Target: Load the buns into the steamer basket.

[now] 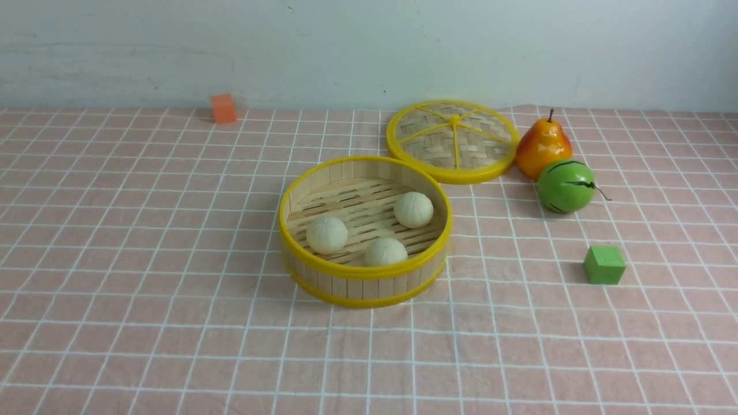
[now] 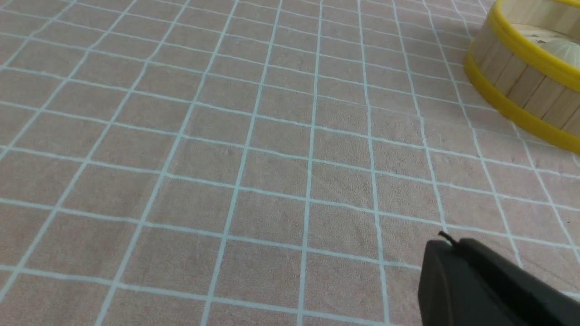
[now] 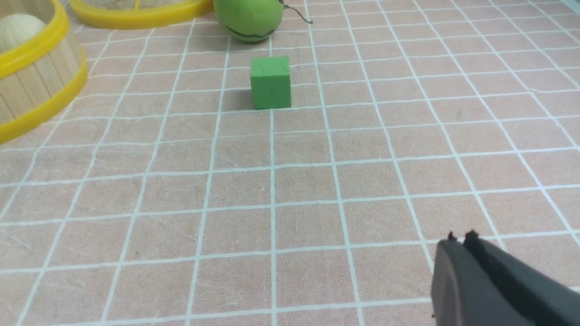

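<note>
The steamer basket (image 1: 363, 282) stands at the middle of the table. Three cream-white buns lie on its slatted floor: one at the left (image 1: 327, 234), one at the front (image 1: 386, 252), one at the back right (image 1: 413, 209). Neither arm shows in the front view. My left gripper (image 2: 451, 244) is shut and empty above bare cloth, with the basket's wall (image 2: 521, 86) off at a distance and one bun (image 2: 564, 47) just showing inside. My right gripper (image 3: 458, 241) is shut and empty above the cloth, well short of the green cube (image 3: 270, 83); the basket (image 3: 31, 86) and one bun (image 3: 18, 29) show at the edge.
The flat woven lid (image 1: 452, 140) lies behind the basket to the right. An orange pear (image 1: 542, 147) and a green striped ball fruit (image 1: 565, 185) stand right of it. A green cube (image 1: 603, 264) sits to the front right. An orange cube (image 1: 223, 108) sits at the back left.
</note>
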You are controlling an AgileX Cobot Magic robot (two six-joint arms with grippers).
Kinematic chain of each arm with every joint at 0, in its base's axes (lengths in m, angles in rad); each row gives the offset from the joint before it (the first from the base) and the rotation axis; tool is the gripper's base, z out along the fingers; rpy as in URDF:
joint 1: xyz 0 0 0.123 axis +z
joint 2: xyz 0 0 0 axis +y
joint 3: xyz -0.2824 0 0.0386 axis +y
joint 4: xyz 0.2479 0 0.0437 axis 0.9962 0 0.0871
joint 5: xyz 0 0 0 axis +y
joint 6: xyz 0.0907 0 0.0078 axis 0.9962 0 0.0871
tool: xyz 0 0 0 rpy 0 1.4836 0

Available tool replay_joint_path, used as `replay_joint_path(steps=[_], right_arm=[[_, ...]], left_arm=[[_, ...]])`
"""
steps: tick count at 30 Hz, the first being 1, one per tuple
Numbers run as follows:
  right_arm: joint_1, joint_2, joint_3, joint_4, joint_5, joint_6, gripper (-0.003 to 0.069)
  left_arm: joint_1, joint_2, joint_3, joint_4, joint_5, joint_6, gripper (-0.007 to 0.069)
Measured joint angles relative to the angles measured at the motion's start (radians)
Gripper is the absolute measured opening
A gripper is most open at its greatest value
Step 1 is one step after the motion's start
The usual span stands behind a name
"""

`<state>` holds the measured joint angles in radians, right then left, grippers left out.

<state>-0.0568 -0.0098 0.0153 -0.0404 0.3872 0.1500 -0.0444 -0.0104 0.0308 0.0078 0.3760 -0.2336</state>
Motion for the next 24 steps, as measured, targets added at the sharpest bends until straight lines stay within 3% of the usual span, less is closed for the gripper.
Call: replay_joint_path(steps=[24], right_arm=[[0.0,0.0,0.0,0.0,0.0,0.0,0.0031]], left_arm=[[0.0,0.0,0.0,-0.001,-0.004,0.0,-0.0013]])
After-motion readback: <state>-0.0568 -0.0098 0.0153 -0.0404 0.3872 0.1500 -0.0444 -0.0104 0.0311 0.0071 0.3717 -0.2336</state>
